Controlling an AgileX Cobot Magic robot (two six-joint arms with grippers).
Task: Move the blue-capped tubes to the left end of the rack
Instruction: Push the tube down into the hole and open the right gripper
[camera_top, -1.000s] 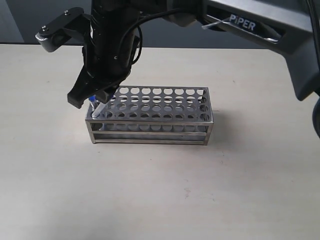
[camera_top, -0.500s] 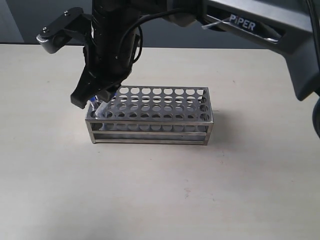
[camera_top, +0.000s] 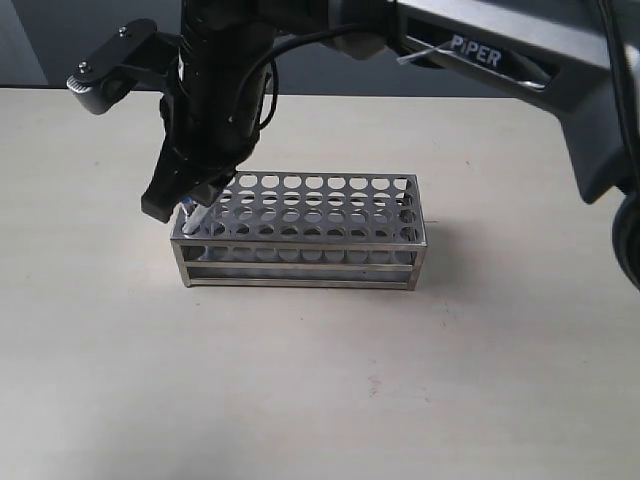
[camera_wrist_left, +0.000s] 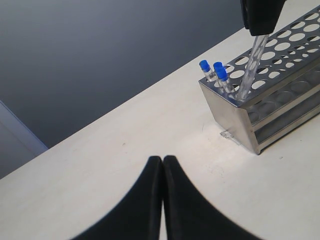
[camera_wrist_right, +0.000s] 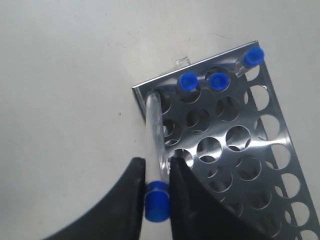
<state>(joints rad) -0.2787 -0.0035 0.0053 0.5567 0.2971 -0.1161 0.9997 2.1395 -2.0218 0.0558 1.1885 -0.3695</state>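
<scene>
Fourth blue-capped tube (camera_wrist_right: 154, 120) entering the rack (camera_top: 300, 266) at 9 o'clock
Your left gripper (camera_wrist_left: 162, 161) sits pinched shut, out of the way; your right gripper (camera_wrist_right: 156, 167) clamps the tube, tilted to find the corner hole beside three seated tubes (camera_wrist_right: 217, 81).

The rack (camera_top: 300, 268), a stainless-steel frame with a perforated top plate, stands lengthwise from left to right. Three blue-capped tubes (camera_wrist_right: 188, 81) sit in the holes along its left end, in the rows farther back. The fourth tube (camera_wrist_right: 155, 125), clear and thin, leans with its lower end in the near-left corner hole, pinched just below its blue cap by the right gripper (camera_wrist_right: 157, 166).
</scene>
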